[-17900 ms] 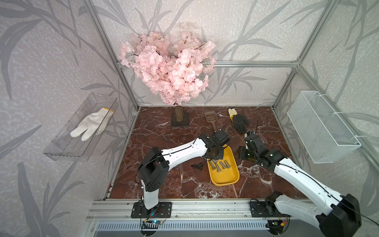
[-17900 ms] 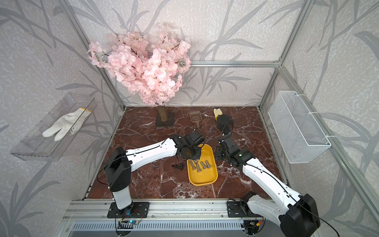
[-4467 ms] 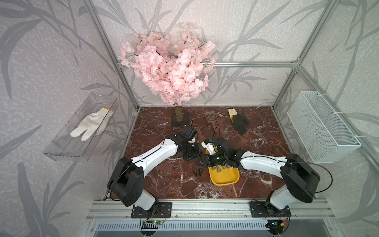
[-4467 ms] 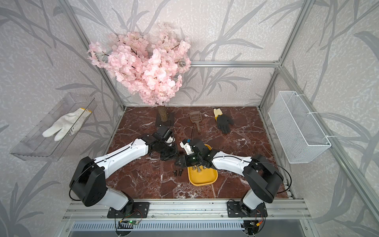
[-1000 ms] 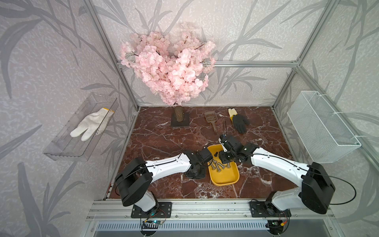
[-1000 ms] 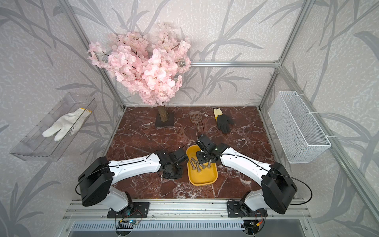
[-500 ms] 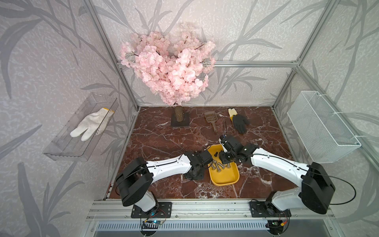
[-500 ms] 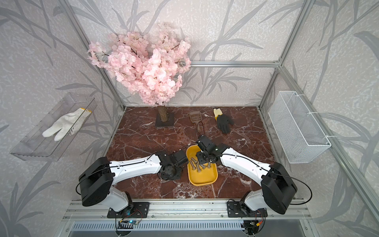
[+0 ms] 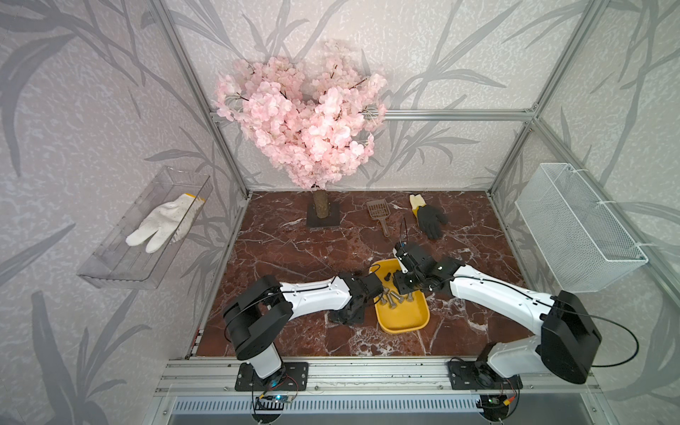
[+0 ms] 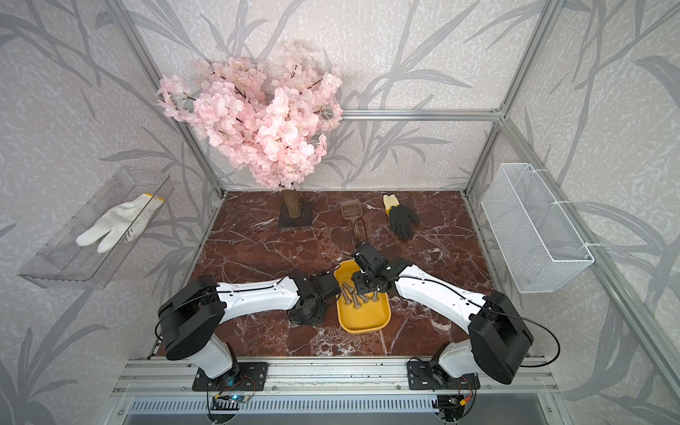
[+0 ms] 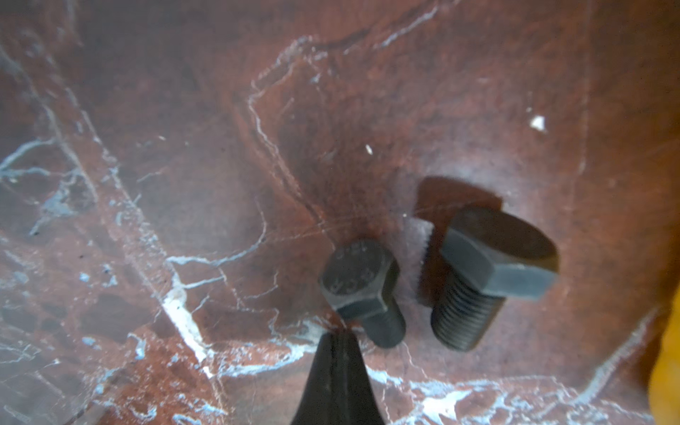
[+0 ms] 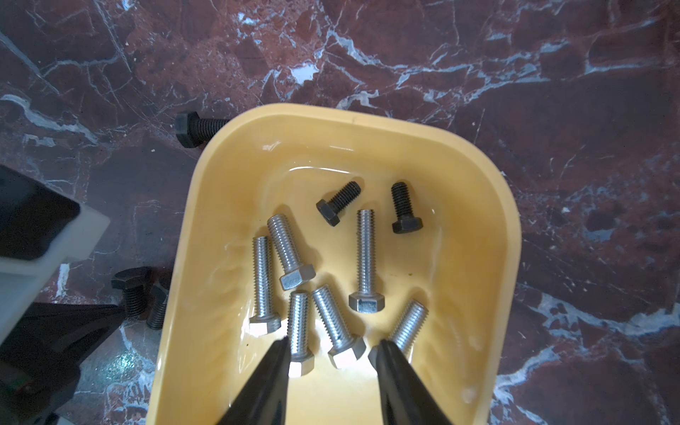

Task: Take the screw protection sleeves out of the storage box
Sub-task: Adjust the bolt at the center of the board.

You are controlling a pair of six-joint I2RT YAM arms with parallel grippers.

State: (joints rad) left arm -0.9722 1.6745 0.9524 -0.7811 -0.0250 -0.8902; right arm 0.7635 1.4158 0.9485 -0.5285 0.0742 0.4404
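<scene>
The yellow storage box [image 12: 478, 257] lies on the marble floor, seen in both top views [image 9: 403, 318] [image 10: 364, 320]. Inside it are two black screw protection sleeves [image 12: 337, 203] [image 12: 404, 208] and several silver bolts [image 12: 364, 257]. More sleeves lie outside on the marble: one [image 12: 195, 129] at the box's far corner and two [image 11: 362, 290] [image 11: 485, 272] by its left side. My left gripper [image 11: 336, 335] is shut and holds nothing, its tip on the floor beside those two. My right gripper [image 12: 331, 346] hangs open over the bolts in the box.
A pink blossom tree [image 9: 312, 128] stands at the back, with a brown scoop [image 9: 379, 213] and a black glove [image 9: 428, 219] to its right. A clear bin with a white glove [image 9: 162, 224] hangs on the left wall, and a wire basket [image 9: 577, 228] on the right.
Since several seconds ago the left gripper has come down to the box's left side and the right gripper has moved over the box. Over the last second only the left arm has visibly moved.
</scene>
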